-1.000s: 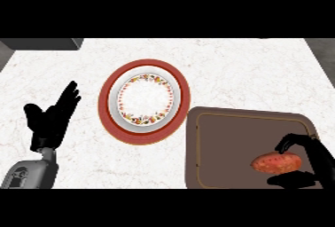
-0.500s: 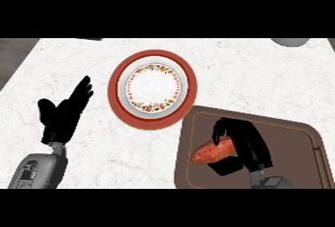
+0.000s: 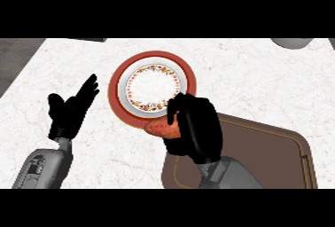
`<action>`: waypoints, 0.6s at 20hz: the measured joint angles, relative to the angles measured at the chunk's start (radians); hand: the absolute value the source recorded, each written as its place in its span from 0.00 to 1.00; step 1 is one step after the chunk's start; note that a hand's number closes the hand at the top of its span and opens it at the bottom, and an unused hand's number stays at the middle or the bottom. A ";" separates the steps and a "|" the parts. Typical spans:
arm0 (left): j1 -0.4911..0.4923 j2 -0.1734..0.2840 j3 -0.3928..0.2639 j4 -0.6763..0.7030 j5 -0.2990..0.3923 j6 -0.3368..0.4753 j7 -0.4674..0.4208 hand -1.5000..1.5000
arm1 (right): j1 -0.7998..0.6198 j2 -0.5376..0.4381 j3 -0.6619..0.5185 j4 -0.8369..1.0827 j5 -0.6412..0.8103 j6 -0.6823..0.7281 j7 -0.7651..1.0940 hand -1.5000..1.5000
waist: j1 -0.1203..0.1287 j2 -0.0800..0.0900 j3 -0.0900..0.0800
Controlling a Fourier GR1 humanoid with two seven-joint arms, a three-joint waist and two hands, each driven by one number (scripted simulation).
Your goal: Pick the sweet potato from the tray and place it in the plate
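Note:
My right hand [image 3: 195, 128] is curled round the orange sweet potato [image 3: 159, 129], whose end sticks out to the left of the fingers. Hand and potato hover at the near rim of the plate [image 3: 118, 82], which has a red border and a white flowered centre. The brown tray [image 3: 268, 150] lies behind and to the right of this hand, partly hidden by the forearm. My left hand [image 3: 70, 110] rests open, fingers up, left of the plate.
The white marble counter [image 3: 262, 80] runs all around. A grey round object [image 3: 293, 42] peeks in at the top right edge. A dark strip of floor or counter edge shows at the far left [image 3: 13, 57].
My right hand has carried the sweet potato from the tray leftwards and away from me to the plate's near rim. The left hand has stayed open in about the same place.

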 measured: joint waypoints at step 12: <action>-0.023 -0.017 0.001 0.025 -0.005 0.011 -0.007 0.50 | -0.348 0.004 0.126 0.198 0.071 -0.180 0.488 1.00 | -0.008 0.014 0.007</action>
